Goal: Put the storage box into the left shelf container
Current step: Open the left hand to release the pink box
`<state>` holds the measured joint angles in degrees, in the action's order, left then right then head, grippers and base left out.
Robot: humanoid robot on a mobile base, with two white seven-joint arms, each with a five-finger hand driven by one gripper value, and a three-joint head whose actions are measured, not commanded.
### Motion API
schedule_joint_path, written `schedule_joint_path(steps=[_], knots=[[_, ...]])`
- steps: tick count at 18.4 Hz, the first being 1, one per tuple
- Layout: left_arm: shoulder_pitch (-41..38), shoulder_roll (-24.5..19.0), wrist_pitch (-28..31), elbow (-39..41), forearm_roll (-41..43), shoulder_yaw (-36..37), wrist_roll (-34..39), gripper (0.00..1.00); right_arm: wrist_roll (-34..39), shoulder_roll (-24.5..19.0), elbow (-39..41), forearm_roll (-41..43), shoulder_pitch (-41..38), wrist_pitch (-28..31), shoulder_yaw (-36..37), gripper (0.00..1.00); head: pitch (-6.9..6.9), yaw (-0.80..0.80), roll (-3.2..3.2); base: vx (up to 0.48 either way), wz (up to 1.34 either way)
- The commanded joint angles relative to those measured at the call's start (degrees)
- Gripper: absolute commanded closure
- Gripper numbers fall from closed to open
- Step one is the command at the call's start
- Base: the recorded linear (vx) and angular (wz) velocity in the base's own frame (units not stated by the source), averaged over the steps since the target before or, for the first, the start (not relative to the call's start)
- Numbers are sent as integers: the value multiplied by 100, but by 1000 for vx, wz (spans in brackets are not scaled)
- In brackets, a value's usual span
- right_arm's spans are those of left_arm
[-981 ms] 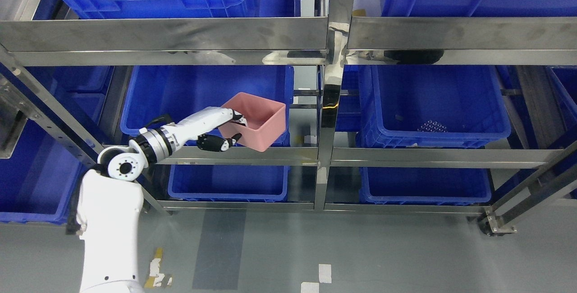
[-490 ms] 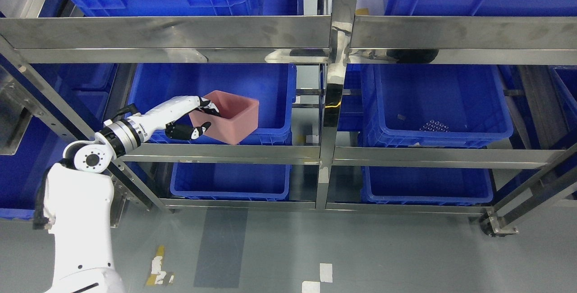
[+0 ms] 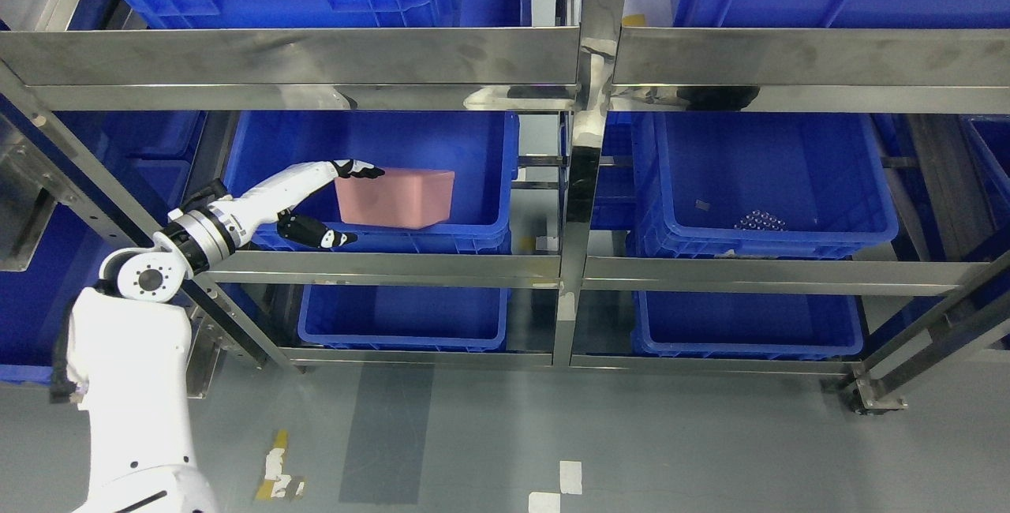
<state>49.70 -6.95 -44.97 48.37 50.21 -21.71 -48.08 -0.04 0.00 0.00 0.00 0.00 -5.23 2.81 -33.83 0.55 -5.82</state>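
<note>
Since the pic half a sec ago, the pink storage box has dropped from the left hand into the blue container on the middle shelf, left bay, and has tipped over: a flat pink face now shows where the open mouth showed before. Same camera position, so this is real movement, not a view shift.

Box now sits inside the blue container, just right of its centre, lower edge in view against the container's near rim. Its long axis runs left to right across the scene. Can't tell for sure whether it lies on its side or fully upside down.

Key relation: box lies just right of the left hand, w/ the upper fingers reaching over the box's top left corner, touching or nearly so; can't tell which. The thumb hangs lower, in front of the container's near wall, clear of the box. Fingers are spread apart and gripping nothing.

Left arm comes in from the lower left, white forearm angled up and right over the steel shelf rail, wrist near the container's left rim. Right arm not visible.

Judgement: box is released and in the left container, so the task looks all but done; next move is prob. pulling the hand back left and near w/o snagging that corner.
</note>
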Motion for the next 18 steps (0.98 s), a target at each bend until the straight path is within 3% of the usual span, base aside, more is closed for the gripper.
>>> schedule_joint_path(steps=[1, 3, 5, 6, 8, 10, 12, 18], knots=[[13, 595, -3, 286, -82, -184, 167, 23, 4, 100, 100, 18, -44, -4, 0, 0, 0, 0, 0, 0, 0], [13, 595, -3, 436, -117, -176, 212, 23, 4, 100, 100, 18, -44, -4, 0, 0, 0, 0, 0, 0, 0], [-66, 595, -3, 515, -772, -54, 212, 23, 4, 100, 100, 18, -44, -4, 0, 0, 0, 0, 0, 0, 0], [-170, 595, -3, 498, -1385, 130, 229, 23, 4, 100, 100, 18, -44, -4, 0, 0, 0, 0, 0, 0, 0], [-592, 595, 732, 515, -3133, 561, 491, 22, 4, 100, 100, 18, -44, -4, 0, 0, 0, 0, 0, 0, 0], [-917, 595, 1173, 515, -4051, 807, 895, 15, 4, 100, 100, 18, -44, -4, 0, 0, 0, 0, 0, 0, 0], [-1399, 595, 1219, 550, -4221, 1114, 1351, 0, 4, 100, 100, 18, -44, -4, 0, 0, 0, 0, 0, 0, 0], [-3009, 595, 1333, 2103, -4441, 1898, 3451, 0, 4, 100, 100, 18, -44, -4, 0, 0, 0, 0, 0, 0, 0]])
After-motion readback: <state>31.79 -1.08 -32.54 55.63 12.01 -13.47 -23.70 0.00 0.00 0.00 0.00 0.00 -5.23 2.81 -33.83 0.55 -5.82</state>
